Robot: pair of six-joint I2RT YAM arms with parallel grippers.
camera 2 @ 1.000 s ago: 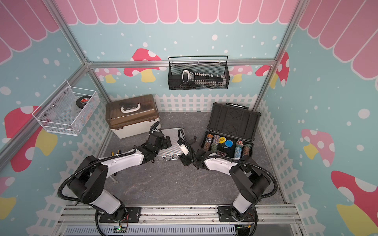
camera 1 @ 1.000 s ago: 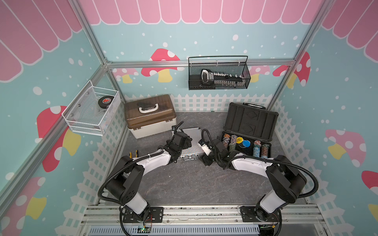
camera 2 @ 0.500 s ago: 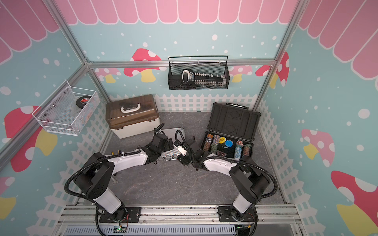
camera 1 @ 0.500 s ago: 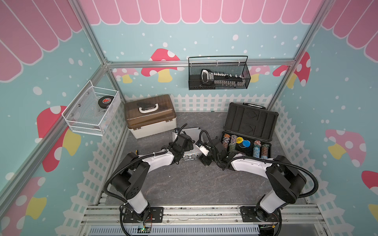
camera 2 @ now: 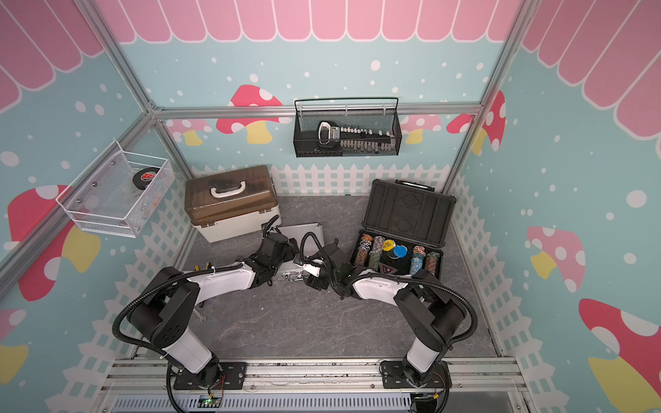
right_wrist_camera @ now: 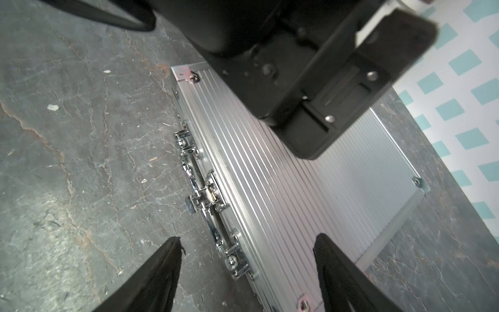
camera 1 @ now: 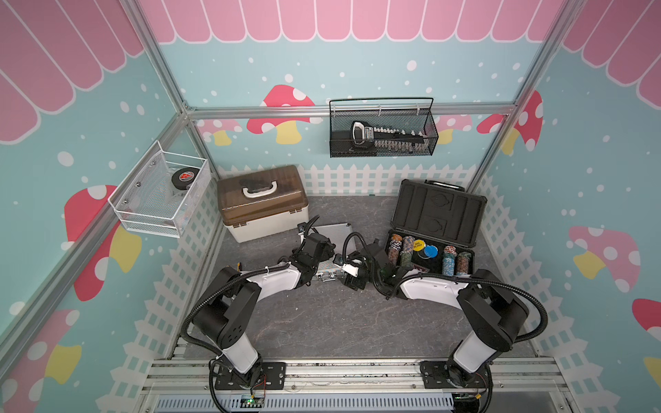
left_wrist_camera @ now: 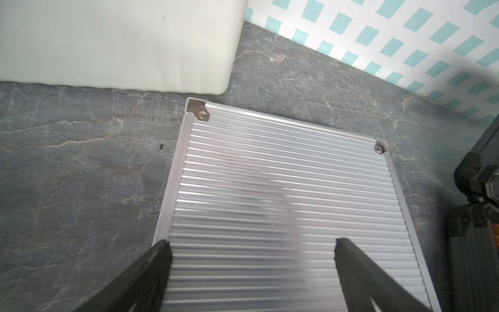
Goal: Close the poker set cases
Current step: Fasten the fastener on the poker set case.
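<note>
Silver case (left_wrist_camera: 283, 189) lies shut; left gripper (left_wrist_camera: 251, 245) and right gripper (right_wrist_camera: 247, 243) hover released over it; next, I think, the open dark case (camera 1: 438, 214) needs its lid lowered.

Much of the silver case (camera 1: 334, 230) is out of sight

In both top views the left arm (camera 1: 275, 279) and right arm (camera 1: 425, 286) cover it except its far end and a strip of latch edge. In the left wrist view it runs off the bottom edge, the cream box (left_wrist_camera: 116, 43) is cropped upper left, and a dark ribbed shape (left_wrist_camera: 469, 264) at the right edge is too cropped to identify.
</note>
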